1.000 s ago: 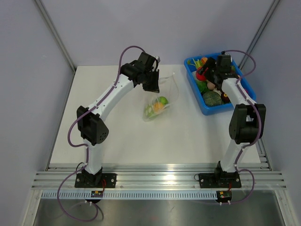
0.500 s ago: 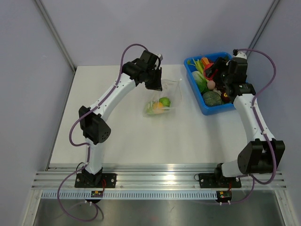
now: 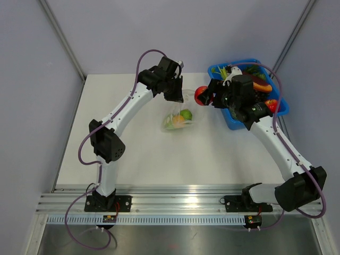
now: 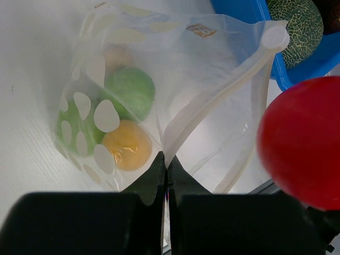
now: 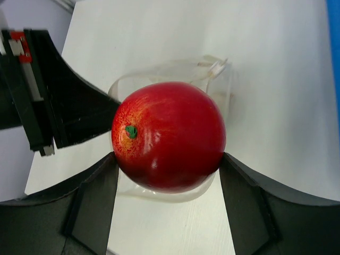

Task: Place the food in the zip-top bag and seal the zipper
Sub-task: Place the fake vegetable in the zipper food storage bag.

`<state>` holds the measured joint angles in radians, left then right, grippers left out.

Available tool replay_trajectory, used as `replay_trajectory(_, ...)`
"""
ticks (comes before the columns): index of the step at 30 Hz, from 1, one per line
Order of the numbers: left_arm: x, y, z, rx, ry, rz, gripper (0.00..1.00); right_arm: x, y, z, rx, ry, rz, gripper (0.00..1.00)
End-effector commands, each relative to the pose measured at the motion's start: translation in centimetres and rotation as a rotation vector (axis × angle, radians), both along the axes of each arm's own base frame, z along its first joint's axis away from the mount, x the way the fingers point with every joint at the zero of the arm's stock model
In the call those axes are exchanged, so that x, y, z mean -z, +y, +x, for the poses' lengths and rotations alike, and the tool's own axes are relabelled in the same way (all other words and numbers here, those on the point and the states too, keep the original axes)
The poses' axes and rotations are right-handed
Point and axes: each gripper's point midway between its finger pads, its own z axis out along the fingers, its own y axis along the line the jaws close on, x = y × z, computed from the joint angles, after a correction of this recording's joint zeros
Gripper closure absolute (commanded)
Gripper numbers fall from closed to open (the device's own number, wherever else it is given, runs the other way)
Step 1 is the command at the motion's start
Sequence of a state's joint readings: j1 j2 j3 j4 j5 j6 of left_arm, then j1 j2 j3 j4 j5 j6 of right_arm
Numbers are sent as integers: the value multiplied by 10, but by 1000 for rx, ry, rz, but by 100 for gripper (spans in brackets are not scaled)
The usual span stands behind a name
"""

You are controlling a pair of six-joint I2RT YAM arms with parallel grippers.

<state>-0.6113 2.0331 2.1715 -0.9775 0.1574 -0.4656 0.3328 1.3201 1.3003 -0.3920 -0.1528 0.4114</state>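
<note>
Clear crinkly zip-top bag on white bench, green toy fruit and orange toy fruit inside, zipper strip pinched by left pincer, glossy red toy apple clamped in right pincer at bag's mouth, blue plastic tray just beyond.

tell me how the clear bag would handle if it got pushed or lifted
Likely floppy: the zip-top bag is thin crinkled film, kept open only by the left gripper pinching the zipper. Probably bottom-heavy when lifted, since the toy fruits pool in one corner. Pushed, it would likely crumple rather than slide.
</note>
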Motion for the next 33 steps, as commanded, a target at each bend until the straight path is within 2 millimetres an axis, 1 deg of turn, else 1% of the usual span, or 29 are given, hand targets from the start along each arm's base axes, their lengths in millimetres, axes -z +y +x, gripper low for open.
replay_trajectory(1, -16, -10, 5, 15, -35, -58, 100, -11, 15, -17, -38, -21, 35, 40)
replay_trajectory(3, -17, -11, 4, 19, -33, -63, 100, -3, 21, -18, -50, -7, 39, 40)
replay_trajectory(4, -17, -11, 4, 17, -33, -64, 100, 3, 27, -19, -65, 11, 37, 40)
replay_trajectory(6, -19, -12, 4, 19, -33, -69, 100, 8, 34, -17, -80, 21, 31, 40)
replay_trajectory(7, -20, -12, 3, 21, -35, -72, 100, 11, 42, -19, -103, 29, 33, 40)
replay_trajectory(10, -21, -12, 3, 21, -36, -73, 100, 17, 56, -13, -122, 38, 23, 39)
replay_trajectory(11, -20, -11, 2, 21, -35, -72, 100, 23, 61, -9, -128, 49, 14, 38)
replay_trajectory(12, -21, -11, 2, 22, -35, -74, 100, 26, 63, -7, -127, 56, 8, 34)
replay_trajectory(13, -22, -10, 2, 20, -37, -75, 100, 34, 64, -2, -121, 73, -3, 19)
replay_trajectory(14, -22, -11, 1, 24, -37, -75, 100, 34, 65, -1, -119, 75, -9, 12)
replay_trajectory(16, -22, -9, 0, 26, -38, -72, 100, 35, 62, 3, -98, 75, -21, 4)
replay_trajectory(17, -22, -8, 0, 25, -39, -71, 100, 32, 61, 3, -92, 65, -23, 1)
replay_trajectory(18, -22, -7, 1, 22, -39, -69, 100, 29, 59, 3, -84, 58, -26, 1)
replay_trajectory(19, -21, -6, 1, 23, -37, -70, 100, 22, 55, 3, -72, 39, -27, 0)
replay_trajectory(23, -19, -5, 3, 20, -32, -73, 100, 8, 45, 0, -45, 4, -60, 1)
replay_trajectory(24, -18, -5, 3, 21, -30, -73, 100, 6, 41, 0, -33, -1, -69, 2)
replay_trajectory(25, -18, -5, 3, 19, -30, -73, 100, -1, 32, 2, 9, -24, -87, 6)
replay_trajectory(26, -19, -4, 3, 18, -32, -76, 100, -2, 26, 2, 36, -30, -103, 10)
replay_trajectory(27, -18, -2, 4, 15, -30, -75, 100, -3, 18, 3, 63, -41, -125, 25)
replay_trajectory(28, -16, -2, 3, 15, -27, -70, 100, -6, 2, 7, 131, -55, -156, 33)
replay_trajectory(29, -16, -1, 3, 14, -26, -71, 100, -4, -9, 7, 160, -48, -183, 40)
replay_trajectory(30, -17, 1, 4, 12, -28, -72, 100, -3, -19, 9, 188, -42, -195, 50)
replay_trajectory(31, -17, 3, 3, 9, -27, -71, 100, 0, -43, 15, 247, -23, -208, 64)
replay_trajectory(32, -16, 5, 4, 6, -27, -69, 100, 3, -56, 17, 274, -13, -213, 71)
replay_trajectory(33, -17, 7, 4, 5, -28, -70, 100, 6, -72, 20, 308, -3, -217, 74)
